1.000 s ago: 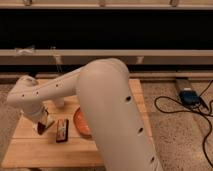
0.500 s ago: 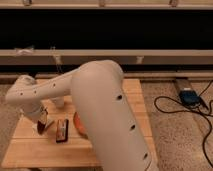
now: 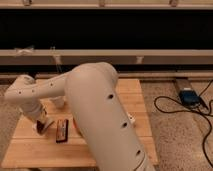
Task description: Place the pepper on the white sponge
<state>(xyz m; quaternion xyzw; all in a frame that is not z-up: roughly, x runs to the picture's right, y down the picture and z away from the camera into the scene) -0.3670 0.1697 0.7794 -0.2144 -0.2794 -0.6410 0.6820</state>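
Dim, warm, soft-focus scene; claw (image 3: 43, 125) low at left over its shadowed tabletop (image 3: 30, 150).

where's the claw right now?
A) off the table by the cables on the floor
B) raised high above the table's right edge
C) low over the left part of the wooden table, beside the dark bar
C: the claw sits low at the left of the wooden table, just left of the dark bar.

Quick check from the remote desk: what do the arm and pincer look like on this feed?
The arm is thick, smooth and off-white, built of rounded tubular segments with bulbous joints and a few small dark round holes along the big near segment. No loose cables or markings show on it. The pincer at its tip, low over the table's left side, looks darker than the arm.
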